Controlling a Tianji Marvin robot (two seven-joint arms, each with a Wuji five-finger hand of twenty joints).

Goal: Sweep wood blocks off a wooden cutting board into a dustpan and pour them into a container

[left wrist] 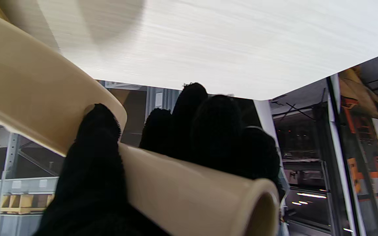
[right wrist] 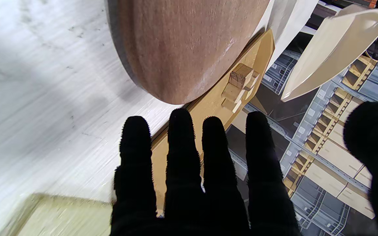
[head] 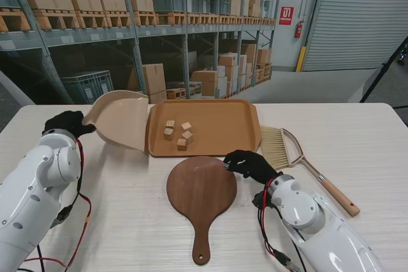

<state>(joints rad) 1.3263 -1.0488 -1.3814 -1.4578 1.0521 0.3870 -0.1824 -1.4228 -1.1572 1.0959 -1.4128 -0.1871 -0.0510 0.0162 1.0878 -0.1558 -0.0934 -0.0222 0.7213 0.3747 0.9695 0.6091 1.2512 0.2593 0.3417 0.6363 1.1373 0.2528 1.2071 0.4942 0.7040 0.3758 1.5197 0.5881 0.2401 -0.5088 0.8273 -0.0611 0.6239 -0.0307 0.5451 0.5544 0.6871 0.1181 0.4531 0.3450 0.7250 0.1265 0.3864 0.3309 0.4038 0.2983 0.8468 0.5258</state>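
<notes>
Several wood blocks [head: 178,133] lie in the tan tray [head: 236,138], toward its left side; they also show in the right wrist view as wood blocks [right wrist: 240,83]. The beige dustpan [head: 121,118] is tipped up at the tray's left edge, its handle [left wrist: 189,190] gripped by my left hand [head: 67,122]. The round wooden cutting board [head: 201,189] lies bare, nearer to me than the tray, handle toward me. My right hand [head: 250,164] hovers open at the board's right rim, fingers [right wrist: 182,154] spread and holding nothing.
A brush [head: 287,148] with pale bristles and a wooden handle lies on the table to the right of the tray, beyond my right hand. Warehouse shelving stands past the table's far edge.
</notes>
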